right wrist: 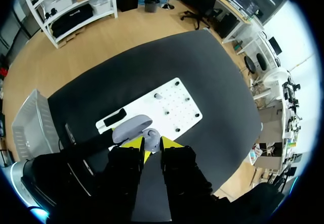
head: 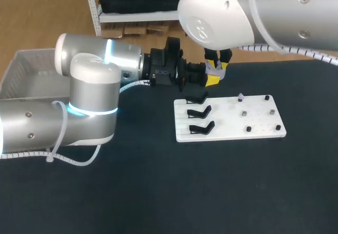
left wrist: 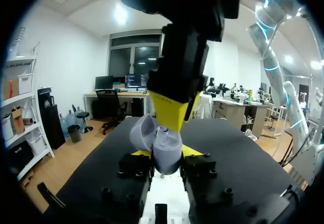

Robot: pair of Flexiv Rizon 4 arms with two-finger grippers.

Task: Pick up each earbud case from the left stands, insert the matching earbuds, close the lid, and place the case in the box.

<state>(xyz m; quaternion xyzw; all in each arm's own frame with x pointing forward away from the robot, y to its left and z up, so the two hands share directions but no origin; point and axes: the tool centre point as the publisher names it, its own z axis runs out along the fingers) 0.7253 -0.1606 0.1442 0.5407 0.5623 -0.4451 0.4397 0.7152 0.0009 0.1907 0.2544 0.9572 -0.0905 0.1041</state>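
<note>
The left gripper (left wrist: 167, 154) clamps the open grey earbud case (left wrist: 161, 145) near the white stand board (head: 259, 131) on the worktop (head: 222, 192); the right gripper (head: 218, 66) crowds it from above, grip unclear; box (head: 24, 73) well apart

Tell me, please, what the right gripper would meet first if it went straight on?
The open earbud case held in the left gripper, directly ahead of the right gripper; they look almost touching.

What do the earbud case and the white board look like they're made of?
The earbud case: likely moulded plastic, matte grey-lilac, smooth rounded shell. The white board: rigid flat sheet, matte, probably plastic or painted; cannot tell which.
</note>
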